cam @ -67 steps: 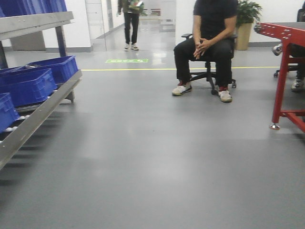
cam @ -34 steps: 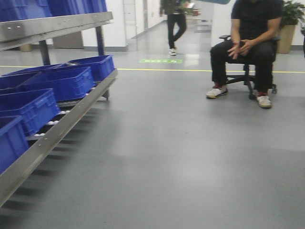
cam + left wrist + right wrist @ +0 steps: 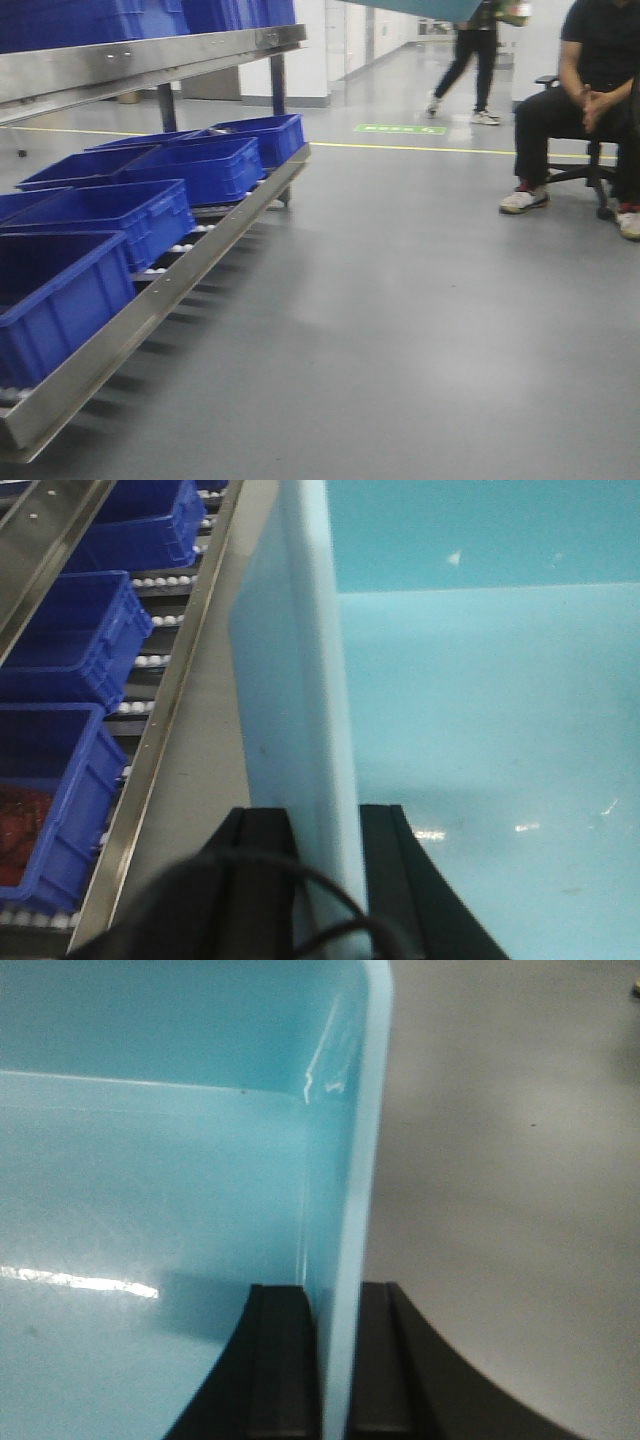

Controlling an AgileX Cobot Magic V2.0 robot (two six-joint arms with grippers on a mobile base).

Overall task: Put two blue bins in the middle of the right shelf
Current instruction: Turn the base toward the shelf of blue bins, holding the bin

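On the grey warehouse floor (image 3: 400, 300), beside a shelf (image 3: 200, 252) of dark blue bins (image 3: 190, 165), I carry a pale blue bin (image 3: 480, 730) with the left jaws and right jaws each clamped on a side wall, so I judge that no bin has been delivered yet.

- At left, bins (image 3: 195, 165) in a row on lower shelf (image 3: 215, 245), under upper shelf (image 3: 150, 55).
- Far right, seated person (image 3: 590, 100).
- Between left gripper (image 3: 325, 815) and right gripper (image 3: 333, 1290), tub (image 3: 480, 730).
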